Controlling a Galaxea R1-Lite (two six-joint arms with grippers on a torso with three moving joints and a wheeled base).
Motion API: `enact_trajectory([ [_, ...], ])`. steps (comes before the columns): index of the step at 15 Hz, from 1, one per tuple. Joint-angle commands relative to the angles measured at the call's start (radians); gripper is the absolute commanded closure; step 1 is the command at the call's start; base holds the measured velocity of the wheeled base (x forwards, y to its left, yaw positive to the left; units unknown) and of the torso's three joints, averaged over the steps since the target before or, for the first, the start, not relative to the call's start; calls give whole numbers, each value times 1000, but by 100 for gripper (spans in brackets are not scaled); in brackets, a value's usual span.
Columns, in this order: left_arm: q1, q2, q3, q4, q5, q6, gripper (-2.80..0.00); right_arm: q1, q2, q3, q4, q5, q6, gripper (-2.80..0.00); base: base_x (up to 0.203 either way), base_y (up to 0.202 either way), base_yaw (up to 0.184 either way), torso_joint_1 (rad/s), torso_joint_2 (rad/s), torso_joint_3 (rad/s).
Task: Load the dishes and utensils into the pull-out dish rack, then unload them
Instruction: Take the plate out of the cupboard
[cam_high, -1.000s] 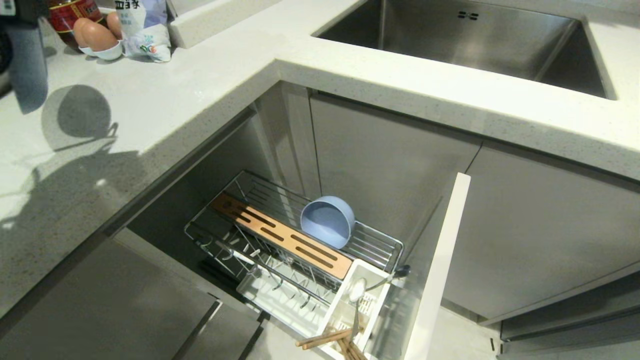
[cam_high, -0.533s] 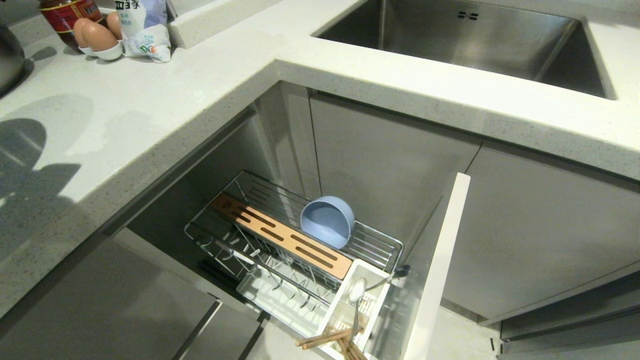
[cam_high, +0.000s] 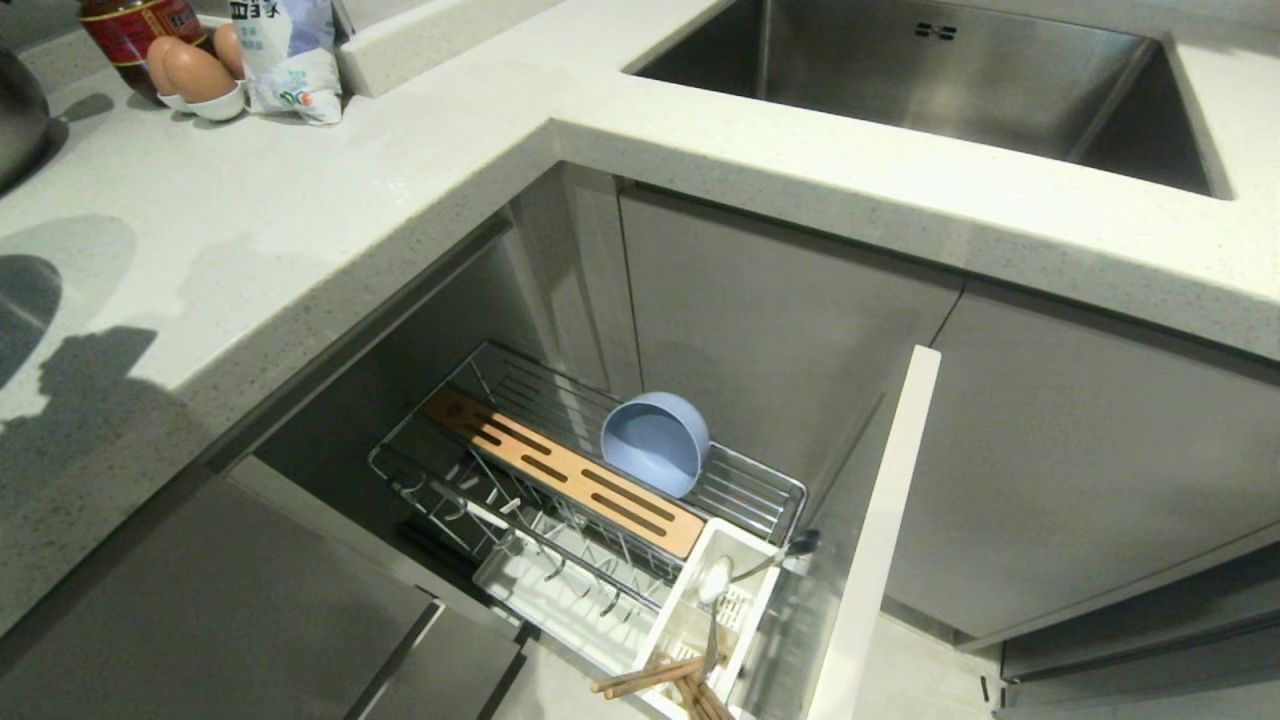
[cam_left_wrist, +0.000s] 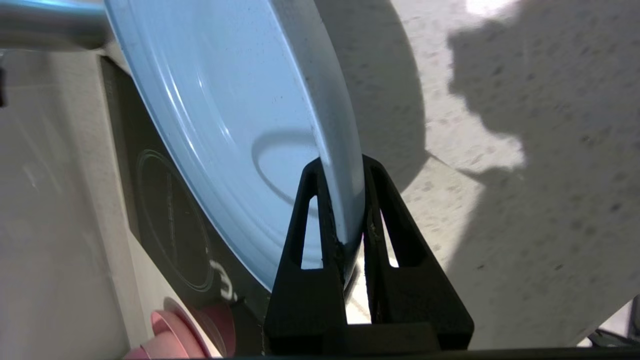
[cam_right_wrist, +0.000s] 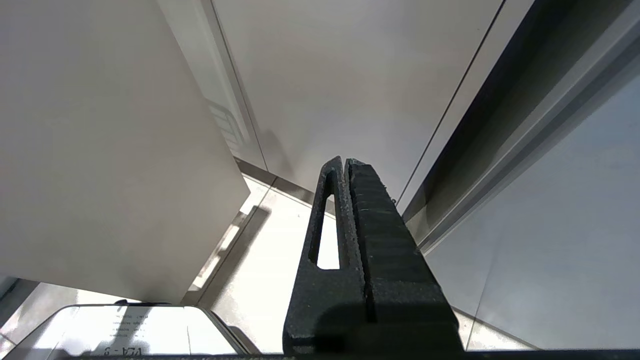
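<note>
Left gripper (cam_left_wrist: 340, 200) clamped on the rim of the pale blue plate (cam_left_wrist: 225, 115), plate on edge over the speckled desk (cam_left_wrist: 500, 210), w/ a black cooktop (cam_left_wrist: 165, 220) and something pink (cam_left_wrist: 175, 335) behind it. Off-frame in head view now; a sec ago a grey blurred shape, prob the plate, hung at far left over the desk, now just shadows there. Looks like plate being swung off to the side, so prob the unload half, or plate not racked yet, can't tell. Round blue bowl (cam_high: 655, 442) sitting tilted in the pull-out dish rack (cam_high: 760, 480) beside the wooden strip (cam_high: 560, 470); spoon (cam_high: 714, 590) and chopsticks (cam_high: 660, 675) in the white caddy (cam_high: 745, 550). Right gripper (cam_right_wrist: 345, 172) pinched closed, empty, parked low by the cabinet fronts.
</note>
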Motion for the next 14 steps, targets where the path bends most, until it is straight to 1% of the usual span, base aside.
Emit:
enact_trajectory([
  [1, 27, 46, 1, 9, -12, 0, 0, 0, 0, 0, 0, 1, 0, 0, 0, 0, 0, 0, 0, 0],
  [4, 53, 74, -1, 9, -25, -3, 0, 0, 0, 0, 0, -1, 0, 0, 0, 0, 0, 0, 0, 0],
  [8, 57, 84, -1, 9, -30, -4, 0, 0, 0, 0, 0, 1, 0, 0, 0, 0, 0, 0, 0, 0],
  [9, 56, 84, -1, 9, -35, -4, -280, 0, 0, 0, 0, 0, 0, 0, 0, 0, 0, 0, 0, 0],
  [11, 54, 81, -1, 9, -67, -7, -280, 0, 0, 0, 0, 1, 0, 0, 0, 0, 0, 0, 0, 0],
  [14, 48, 70, -1, 9, -93, -10, -280, 0, 0, 0, 0, 1, 0, 0, 0, 0, 0, 0, 0, 0],
])
